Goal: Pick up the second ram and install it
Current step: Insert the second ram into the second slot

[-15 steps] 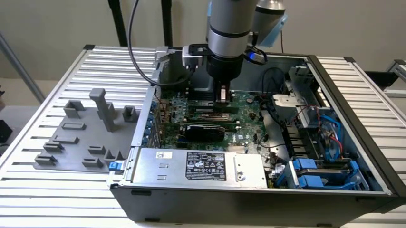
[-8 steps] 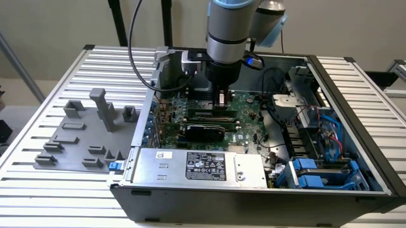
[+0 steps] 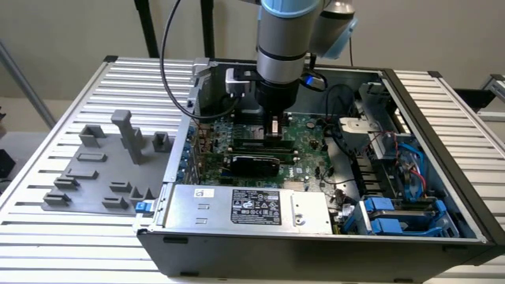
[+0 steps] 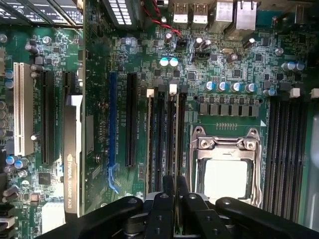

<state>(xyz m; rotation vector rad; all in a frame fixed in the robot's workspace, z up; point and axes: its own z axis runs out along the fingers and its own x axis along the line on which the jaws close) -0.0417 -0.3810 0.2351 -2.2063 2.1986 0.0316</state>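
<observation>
Wrist view: jaws (image 4: pixel 172 191) close together over motherboard (image 4: pixel 99 129) slots.

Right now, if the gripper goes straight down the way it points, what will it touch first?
Probably the RAM slots on the motherboard beside the CPU socket; the gripper hangs directly over them, though depth is unclear.

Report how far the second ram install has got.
In hand: the gripper hangs low over the memory slots beside the CPU socket. Done or left: whether the second ram is held or already seated cannot be told.
</observation>
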